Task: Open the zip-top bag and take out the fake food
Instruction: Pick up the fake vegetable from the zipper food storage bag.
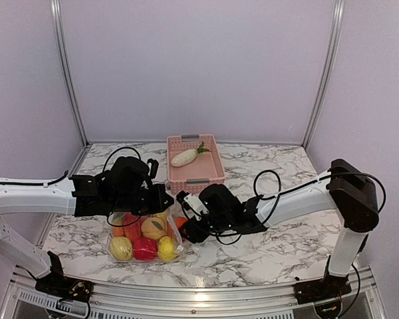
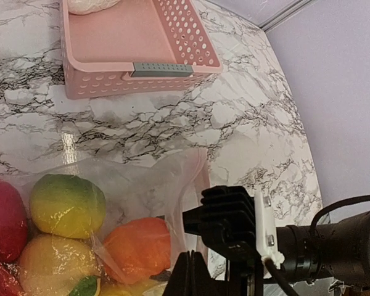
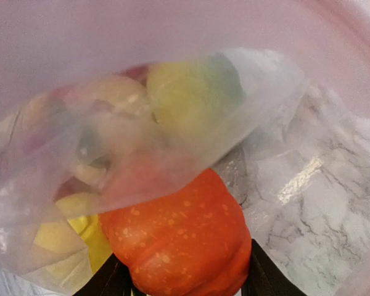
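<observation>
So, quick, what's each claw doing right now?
Left gripper: shut, pinching the zip-top bag by its edge.
Right gripper: closed on the orange fake fruit.

The zip-top bag (image 2: 142,185) is thin clear plastic film, crinkled and shiny, and milky where it folds. The fake food (image 1: 145,248) inside is smooth, glossy plastic. The orange piece (image 3: 179,246) at the bag's two o'clock edge has a waxy, lightly speckled skin. At one o'clock from the bag, the pink basket (image 1: 195,174) is matt moulded plastic with perforated walls and grey ribbed handles (image 2: 162,69). The table (image 1: 286,249) has a polished marble-look top that mirrors light. The right gripper (image 3: 185,287) has matt black fingers (image 3: 266,276). The frame rails (image 1: 66,73) look like brushed metal.
</observation>
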Tool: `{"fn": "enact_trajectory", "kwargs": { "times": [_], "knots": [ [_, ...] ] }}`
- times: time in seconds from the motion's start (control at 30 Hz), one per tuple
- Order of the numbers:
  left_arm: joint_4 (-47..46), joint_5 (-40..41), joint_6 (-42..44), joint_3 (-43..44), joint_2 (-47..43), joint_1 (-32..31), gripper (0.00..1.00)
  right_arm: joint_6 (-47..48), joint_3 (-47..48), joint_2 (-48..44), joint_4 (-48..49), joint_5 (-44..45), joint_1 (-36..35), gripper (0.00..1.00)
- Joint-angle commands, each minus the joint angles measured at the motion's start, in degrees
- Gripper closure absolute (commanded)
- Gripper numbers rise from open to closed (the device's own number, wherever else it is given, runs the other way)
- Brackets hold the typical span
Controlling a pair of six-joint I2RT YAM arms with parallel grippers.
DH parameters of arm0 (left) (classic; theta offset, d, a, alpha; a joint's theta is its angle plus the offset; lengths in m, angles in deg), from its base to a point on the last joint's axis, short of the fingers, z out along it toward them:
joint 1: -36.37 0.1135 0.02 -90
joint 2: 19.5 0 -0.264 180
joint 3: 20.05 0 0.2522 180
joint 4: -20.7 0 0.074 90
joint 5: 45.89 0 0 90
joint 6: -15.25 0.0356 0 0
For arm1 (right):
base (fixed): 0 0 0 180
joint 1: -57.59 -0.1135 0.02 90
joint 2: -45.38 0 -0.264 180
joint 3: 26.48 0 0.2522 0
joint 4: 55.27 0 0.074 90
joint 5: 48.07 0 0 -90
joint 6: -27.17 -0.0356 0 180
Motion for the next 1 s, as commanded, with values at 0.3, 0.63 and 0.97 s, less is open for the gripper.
{"fn": "enact_trajectory", "kwargs": {
  "times": [0.3,0.63,0.97],
  "knots": [
    [-1.6,2.0,-1.3,-3.5,-2.6,1.0,1.0,-1.7,-0.8,-7.8,-5.8,4.4,-0.8,0.64],
    [-1.6,1.9,-1.2,-5.5,-3.4,2.5,1.0,-2.2,-0.9,-11.7,-9.2,4.3,-0.8,0.65],
    [-3.0,1.1,-1.2,-7.6,-2.8,3.5,1.0,-2.4,0.5,-15.5,-11.9,3.6,-0.7,0.65]
  ]
}}
